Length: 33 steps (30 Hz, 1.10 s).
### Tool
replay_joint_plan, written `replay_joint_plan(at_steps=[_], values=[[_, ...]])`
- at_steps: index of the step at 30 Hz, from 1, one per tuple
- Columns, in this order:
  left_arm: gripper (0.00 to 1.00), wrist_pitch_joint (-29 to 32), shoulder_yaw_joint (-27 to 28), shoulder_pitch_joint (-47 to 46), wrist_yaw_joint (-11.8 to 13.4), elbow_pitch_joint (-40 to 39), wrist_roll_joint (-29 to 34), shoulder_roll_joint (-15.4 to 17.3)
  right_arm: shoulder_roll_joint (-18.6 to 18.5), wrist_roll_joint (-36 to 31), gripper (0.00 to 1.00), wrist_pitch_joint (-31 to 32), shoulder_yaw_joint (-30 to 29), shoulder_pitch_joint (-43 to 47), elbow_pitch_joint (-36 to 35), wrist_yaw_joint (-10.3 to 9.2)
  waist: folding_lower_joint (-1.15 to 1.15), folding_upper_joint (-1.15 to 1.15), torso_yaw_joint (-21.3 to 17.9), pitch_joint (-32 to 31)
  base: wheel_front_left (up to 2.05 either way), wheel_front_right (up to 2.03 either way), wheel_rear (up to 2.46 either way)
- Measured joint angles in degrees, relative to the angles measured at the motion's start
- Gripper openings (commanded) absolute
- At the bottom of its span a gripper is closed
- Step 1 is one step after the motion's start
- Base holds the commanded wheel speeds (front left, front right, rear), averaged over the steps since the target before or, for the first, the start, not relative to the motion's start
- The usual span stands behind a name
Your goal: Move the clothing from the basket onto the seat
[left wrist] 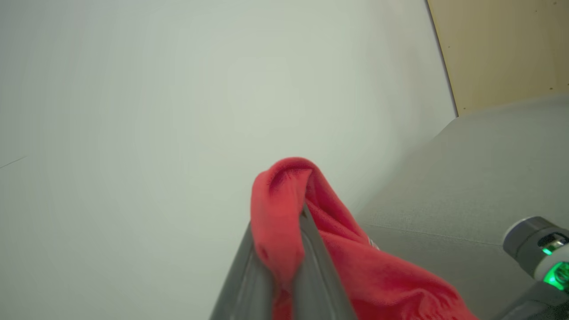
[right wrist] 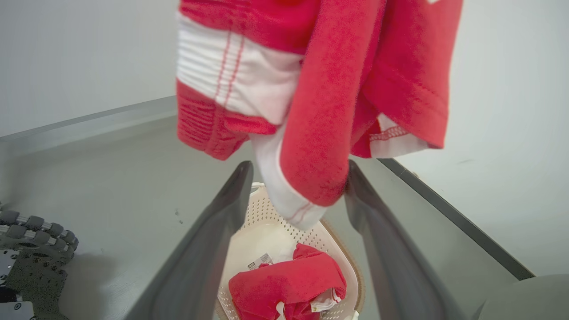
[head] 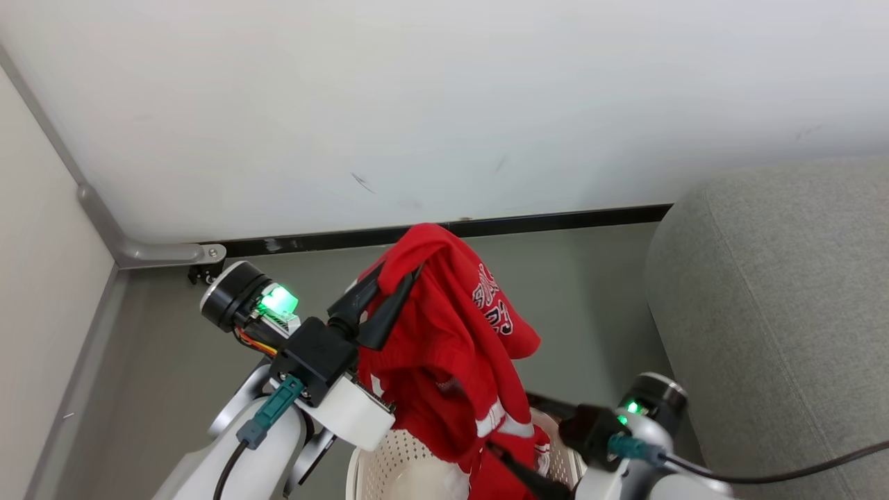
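Our left claw (head: 392, 278) pinches the soft red jersey (head: 444, 347) above the cream perforated plastic basket (head: 396, 458), to carry it clear. Our right claw (right wrist: 298, 166) gapes.

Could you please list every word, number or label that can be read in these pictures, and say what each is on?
"BULLS" over "23": white-edged print on the hanging bright red soft jersey, creased and partly hidden.
Small white tag inside the cream-white perforated plastic basket: too small to read.
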Motion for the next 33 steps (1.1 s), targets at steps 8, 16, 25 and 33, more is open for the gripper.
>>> replay_joint_plan(at_steps=[8,16,25,33], values=[[0.0,0.3,-1.2,0.0,-0.5,-0.7,0.0,-0.7,0.1,4.2,1.0,0.5,8.0,-3.6,-0.9,0.01,0.0,0.0,1.1,-1.5,0.0,0.0,0.0],[0.0,1.0,-2.2,0.0,-0.9,-1.5,-0.4,-1.0,0.0,8.3,1.0,0.5,11.3,-6.4,-1.4,0.01,0.0,0.0,2.3,-2.0,0.0,0.0,0.0],[0.0,1.9,-2.6,0.0,-0.9,-2.0,-0.5,-1.3,1.6,12.6,1.0,0.4,13.6,-9.5,-1.4,0.01,0.0,0.0,2.7,-1.9,0.0,0.0,0.0],[0.0,2.8,-3.2,0.0,-0.9,-2.2,-1.2,-2.1,2.2,12.6,0.24,-1.1,15.2,-13.6,-0.9,0.01,0.0,0.0,2.5,-1.3,0.0,0.0,0.0]])
